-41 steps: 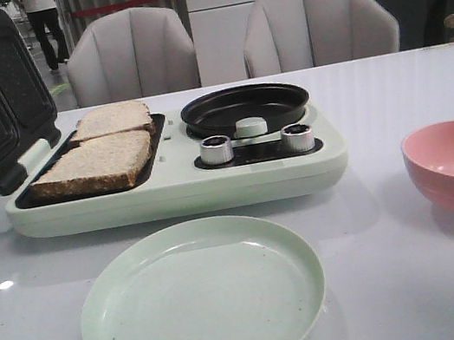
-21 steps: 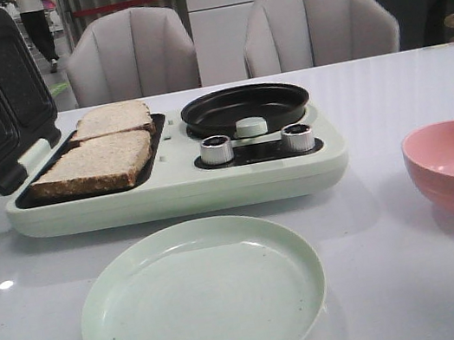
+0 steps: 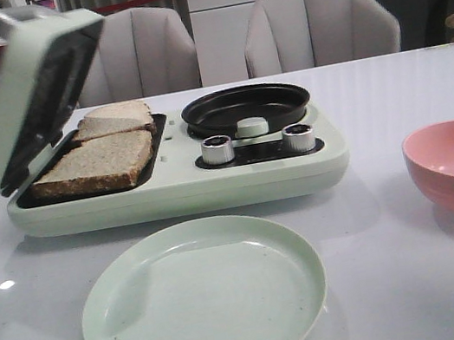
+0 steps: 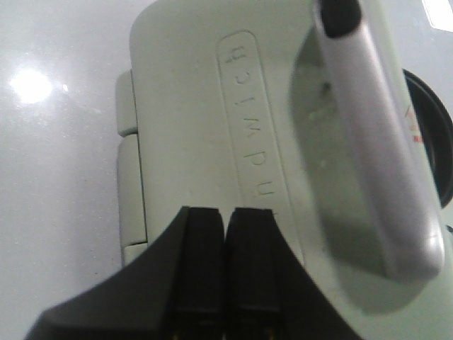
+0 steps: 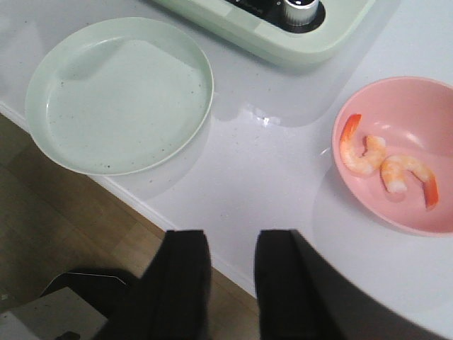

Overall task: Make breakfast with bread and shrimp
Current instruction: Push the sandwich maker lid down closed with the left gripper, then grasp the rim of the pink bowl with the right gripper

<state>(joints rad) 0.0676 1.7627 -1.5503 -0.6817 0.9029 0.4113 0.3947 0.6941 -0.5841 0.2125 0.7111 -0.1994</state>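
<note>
On the white table [image 3: 422, 276] in front of me sits my largest object, a pale green sandwich maker [image 3: 177, 183], and the step in hand appears to be closing its lid [image 3: 34, 98] over the bread [image 3: 94, 163]. That lid stands tilted, partway between open and shut, its dark grill face angled down toward two square slices lying side by side in the left tray. My left gripper [image 4: 226, 262] grips the lid's edge, fingers closed on it, and is swinging the lid shut. The next move calls for a steady downward push until the lid meets the base squarely over both slices. To the right of the tray sits an empty black frying pan [image 3: 244, 107] with two knobs [image 3: 216, 149] in front. Nearer me lies an empty green plate [image 3: 202, 299], close to the table's front edge, which the right wrist view shows with floor just beyond it. My right gripper [image 5: 228, 283] hangs over that edge, fingers parted and holding nothing. A pink bowl [image 5: 417, 92] at the right holds the shrimp [image 5: 362, 150], two curled pieces. Bare tabletop between plate and bowl leaves room to reach.
</note>
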